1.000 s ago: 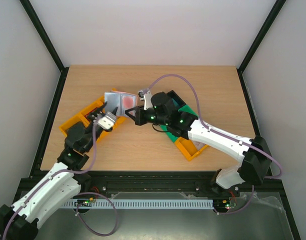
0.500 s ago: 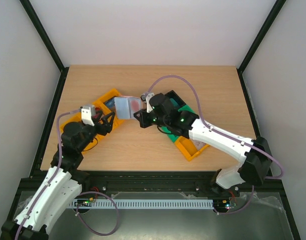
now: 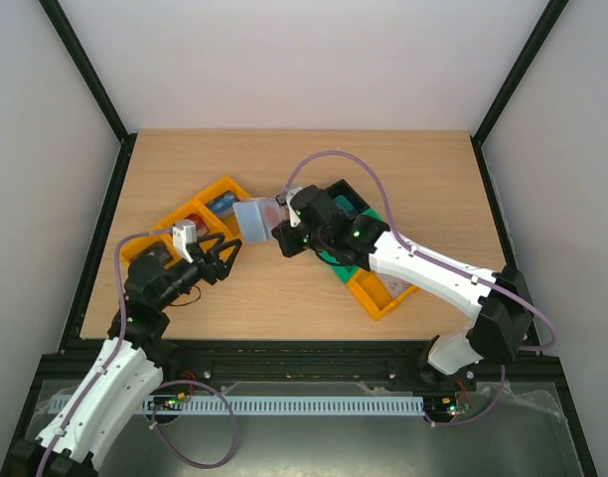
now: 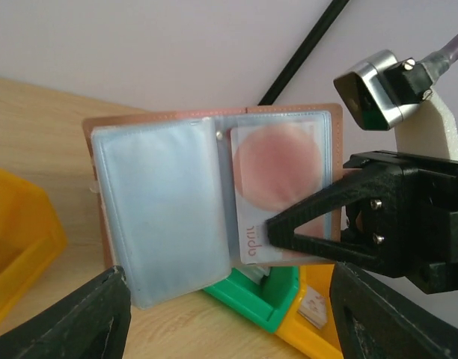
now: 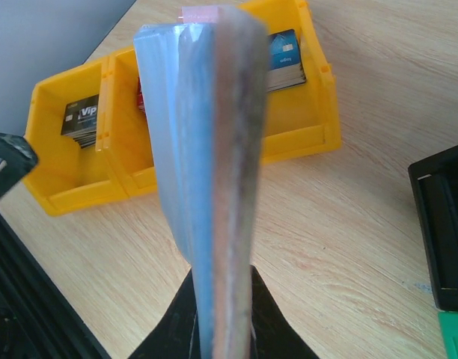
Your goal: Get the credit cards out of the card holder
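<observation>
The card holder (image 3: 250, 219) hangs open above the table, brownish-pink outside and pale blue-grey inside. My right gripper (image 3: 275, 233) is shut on its right-hand page. In the left wrist view the card holder (image 4: 162, 217) faces me. A whitish credit card with a red disc (image 4: 278, 176) sits in the right sleeve, pinched under the right gripper (image 4: 278, 230). My left gripper (image 3: 225, 256) is open and empty, a short way in front of the holder. Edge-on in the right wrist view, the card holder (image 5: 214, 149) rises from the right gripper (image 5: 221, 333).
An orange divided bin (image 3: 190, 221) lies to the left, behind the holder; it holds a dark card (image 5: 83, 120), a red card (image 5: 141, 93) and a blue card (image 5: 285, 52). Black (image 3: 346, 196), green (image 3: 339, 260) and orange (image 3: 383, 290) bins lie under the right arm.
My left gripper left the holder, swung left over the orange bin with its jaws opening wide, then turned back to face the holder. The right gripper kept the holder and shifted it slightly.
</observation>
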